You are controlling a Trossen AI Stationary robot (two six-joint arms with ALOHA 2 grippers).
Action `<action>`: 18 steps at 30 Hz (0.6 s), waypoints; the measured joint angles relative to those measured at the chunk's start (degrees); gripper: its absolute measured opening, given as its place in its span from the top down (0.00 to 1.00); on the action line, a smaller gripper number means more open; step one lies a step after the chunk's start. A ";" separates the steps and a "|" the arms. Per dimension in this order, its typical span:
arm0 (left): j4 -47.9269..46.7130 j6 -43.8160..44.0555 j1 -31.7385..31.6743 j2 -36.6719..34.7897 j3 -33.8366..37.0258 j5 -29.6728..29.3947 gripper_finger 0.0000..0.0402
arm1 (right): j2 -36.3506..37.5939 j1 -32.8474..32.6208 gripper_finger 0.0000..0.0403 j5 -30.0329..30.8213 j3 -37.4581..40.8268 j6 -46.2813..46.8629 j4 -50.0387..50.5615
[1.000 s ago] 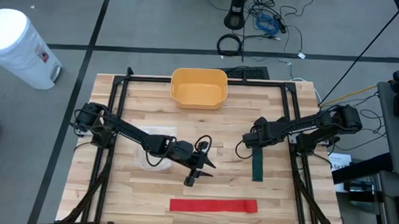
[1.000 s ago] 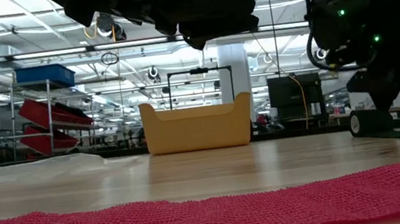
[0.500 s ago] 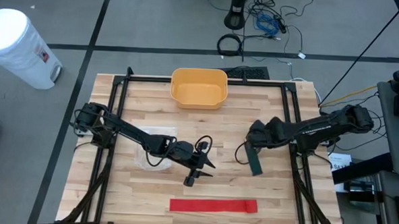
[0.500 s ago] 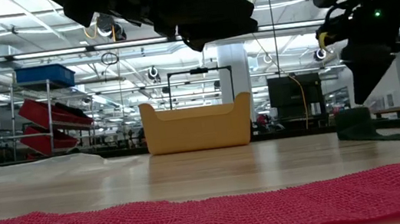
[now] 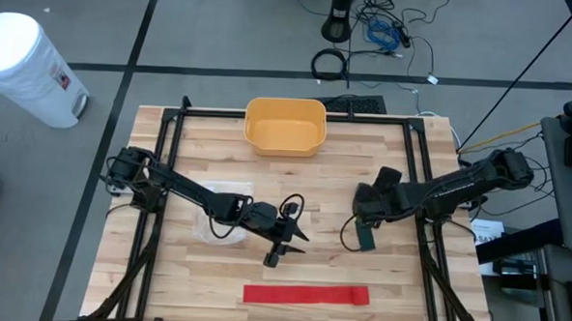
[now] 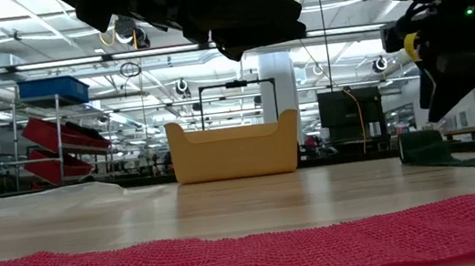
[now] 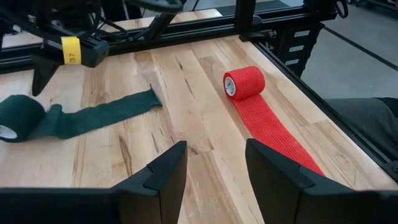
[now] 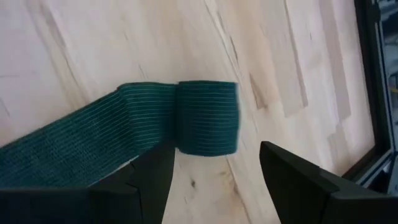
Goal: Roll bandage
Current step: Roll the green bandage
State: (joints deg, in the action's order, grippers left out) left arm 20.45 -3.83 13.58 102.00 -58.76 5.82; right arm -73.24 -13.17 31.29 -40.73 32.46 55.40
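A green bandage [image 5: 367, 240] lies on the table's right half. Its rolled end [image 8: 208, 118] is toward the far edge and its flat strip [image 8: 74, 149] runs toward the near edge. My right gripper [image 8: 214, 180] hangs open just above the roll, pointing steeply down, clear of it in the low view [image 6: 453, 91]. A red bandage [image 5: 304, 295] lies flat along the near edge, with a small roll [image 7: 244, 82] at its right end. My left gripper [image 7: 214, 180] hovers open over the table's middle [image 5: 287, 250], holding nothing.
A yellow bin [image 5: 285, 125] stands at the far edge, in the middle. A clear plastic sheet [image 5: 216, 220] lies under my left arm. Black frame rails [image 5: 160, 174] run along both sides of the wooden table. A white drum [image 5: 24, 62] stands on the floor beyond the left side.
My right gripper has moved a little toward the near edge while rolling its wrist. The green bandage's rolled end has shifted slightly and now lies free on the table.
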 joint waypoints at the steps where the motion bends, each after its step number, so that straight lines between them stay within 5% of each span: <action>1: -0.01 0.02 0.00 0.00 0.00 0.00 0.57 | -0.65 -0.18 0.44 0.11 -0.01 1.79 0.13; 10: -4.07 0.05 0.88 -0.02 0.00 0.00 0.57 | -6.71 0.04 0.44 -0.07 0.00 24.93 1.69; 18: -8.02 0.02 0.96 -0.02 0.00 0.00 0.57 | -7.29 0.09 0.44 -1.25 0.00 28.42 -6.60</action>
State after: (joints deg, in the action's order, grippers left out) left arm 12.43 -3.81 14.55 101.97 -58.76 5.82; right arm -80.53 -13.08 30.04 -40.73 60.88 48.80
